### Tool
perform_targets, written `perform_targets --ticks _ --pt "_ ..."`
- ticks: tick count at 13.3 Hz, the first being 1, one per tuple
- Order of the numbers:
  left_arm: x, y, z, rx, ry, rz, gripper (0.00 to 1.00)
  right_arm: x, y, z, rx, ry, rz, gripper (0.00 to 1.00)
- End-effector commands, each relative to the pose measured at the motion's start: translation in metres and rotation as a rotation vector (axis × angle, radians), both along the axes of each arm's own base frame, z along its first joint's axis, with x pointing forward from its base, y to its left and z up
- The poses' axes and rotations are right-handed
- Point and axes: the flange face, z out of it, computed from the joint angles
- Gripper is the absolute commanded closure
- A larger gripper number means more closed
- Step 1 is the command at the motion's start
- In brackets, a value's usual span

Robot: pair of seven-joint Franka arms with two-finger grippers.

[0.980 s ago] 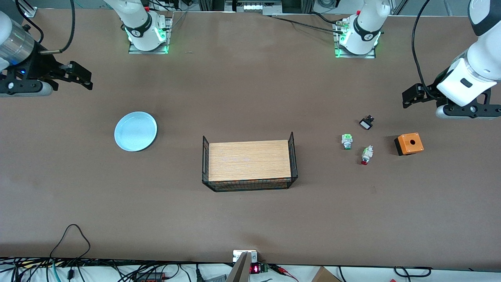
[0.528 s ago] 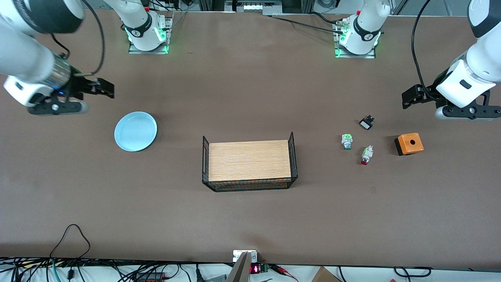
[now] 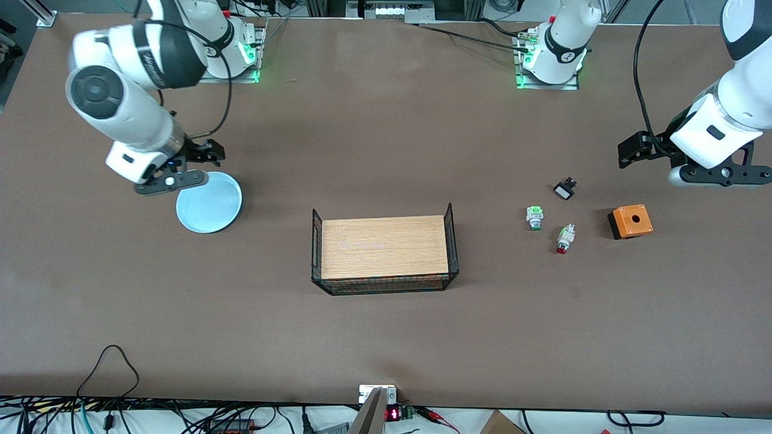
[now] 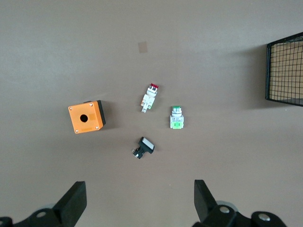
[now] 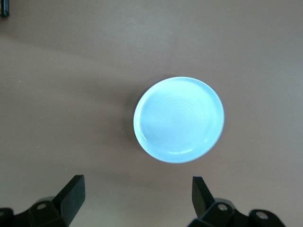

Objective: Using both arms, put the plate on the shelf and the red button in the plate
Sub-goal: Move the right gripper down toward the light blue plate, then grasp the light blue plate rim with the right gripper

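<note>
The pale blue plate (image 3: 214,208) (image 5: 179,119) lies flat on the table toward the right arm's end. My right gripper (image 3: 211,155) (image 5: 137,187) hangs open and empty over the table just off the plate's rim. The red button (image 3: 564,239) (image 4: 149,97) lies on its side toward the left arm's end, red cap pointing to the front camera. My left gripper (image 3: 630,150) (image 4: 138,189) is open with nothing between its fingers, up over bare table beside the group of switches.
A black wire basket (image 3: 386,288) (image 4: 286,71) with a wooden floor stands mid-table. Near the red button lie a green-capped button (image 3: 534,217) (image 4: 176,117), a small black-and-white switch (image 3: 564,190) (image 4: 143,147) and an orange box (image 3: 630,221) (image 4: 85,117) with a hole on top.
My right arm has swung in from the table's end to the plate's rim. The left arm has barely shifted. Nothing on the table has moved.
</note>
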Motion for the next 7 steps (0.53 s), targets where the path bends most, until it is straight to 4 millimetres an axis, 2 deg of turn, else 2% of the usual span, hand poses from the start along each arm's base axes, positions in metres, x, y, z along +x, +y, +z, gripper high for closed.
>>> perform_targets --ticks 1,5,7 --pt "0.003 -0.005 0.006 -0.015 0.012 0.013 0.0 -0.027 0.004 -0.035 -0.016 -0.016 0.077 0.0" --pt "0.005 -0.007 0.013 -0.013 -0.005 -0.003 0.0 -0.034 0.005 -0.084 -0.009 0.001 0.1 0.0" --pt "0.01 -0.004 0.008 -0.013 0.004 0.002 0.0 -0.032 0.008 -0.105 -0.001 0.011 0.103 0.0"
